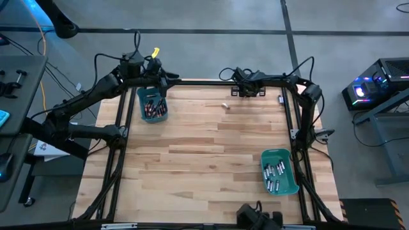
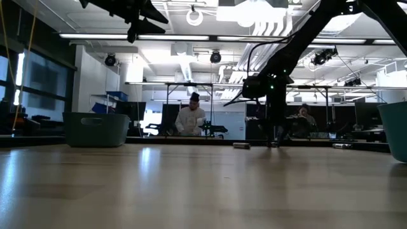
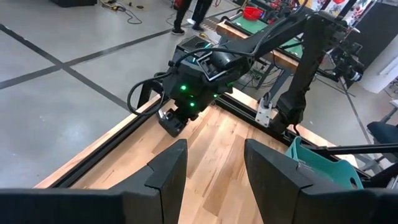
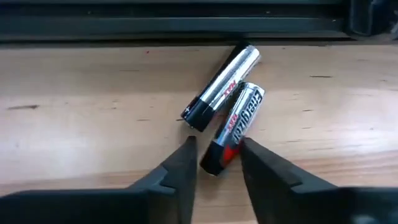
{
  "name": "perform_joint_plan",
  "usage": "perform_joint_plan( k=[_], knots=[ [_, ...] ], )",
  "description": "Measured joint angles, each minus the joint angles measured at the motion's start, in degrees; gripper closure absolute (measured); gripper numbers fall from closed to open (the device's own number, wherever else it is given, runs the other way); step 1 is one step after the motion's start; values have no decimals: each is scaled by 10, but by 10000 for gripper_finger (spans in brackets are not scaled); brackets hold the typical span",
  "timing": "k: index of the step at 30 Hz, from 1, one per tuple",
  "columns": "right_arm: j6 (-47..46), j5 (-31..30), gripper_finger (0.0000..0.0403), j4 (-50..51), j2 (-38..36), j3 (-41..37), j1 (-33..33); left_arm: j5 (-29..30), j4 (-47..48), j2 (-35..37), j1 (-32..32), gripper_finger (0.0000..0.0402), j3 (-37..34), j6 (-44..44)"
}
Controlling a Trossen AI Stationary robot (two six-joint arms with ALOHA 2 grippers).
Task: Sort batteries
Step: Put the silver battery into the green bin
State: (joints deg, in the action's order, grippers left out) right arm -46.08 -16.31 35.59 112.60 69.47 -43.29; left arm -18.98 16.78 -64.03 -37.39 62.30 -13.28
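High view. Wooden desk (image 1: 204, 160) inside a black frame. Teal bin (image 1: 152, 104) at upper left holds dark cells; a second teal bin (image 1: 279, 171) at lower right holds silvery-grey cells. One loose battery (image 1: 225, 105) lies alone on bare wood at upper centre. Left end effector (image 1: 153, 66) hangs above the upper-left bin. Right end effector (image 1: 248, 89) sits at the desk's upper edge, just right of the loose cell and clearly the nearer arm to the work there.

Low view. Upper-left bin shows at left; a small object lies on the desk at centre right beside the lowered dark arm. Too small to tell more. People sit in the room behind.

Left wrist view. Left end effector's fingers stand apart with nothing between them, looking across the desk at the other arm.

Right wrist view. Two batteries lie touching near the frame rail: a silver-and-black cell (image 4: 222, 88) and a dark red-marked cell (image 4: 233, 129), both long axes running diagonally from lower left to upper right. The right end effector's fingers (image 4: 180, 163) straddle the lower end of the red-marked cell, part-closed, not visibly clamped. Judgement: the grip crosses the cell's short axis, so closing should catch it.
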Motion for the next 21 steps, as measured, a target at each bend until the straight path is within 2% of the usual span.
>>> perform_joint_plan(
  k=[7,12,16,19,21],
  knots=[
    [42,11,379,11,0,0,-19,0,1,0,0,250,0,-1],
    [81,0,381,49,-14,-2,-7,1,16,3,0,250,0,-14],
    [139,3,381,122,-68,-7,46,1,60,5,0,250,0,3],
    [165,9,381,159,-135,-4,98,2,112,0,4,250,0,65],
    [177,22,381,161,-179,-4,135,-3,157,-8,15,250,0,139]
  ],
)
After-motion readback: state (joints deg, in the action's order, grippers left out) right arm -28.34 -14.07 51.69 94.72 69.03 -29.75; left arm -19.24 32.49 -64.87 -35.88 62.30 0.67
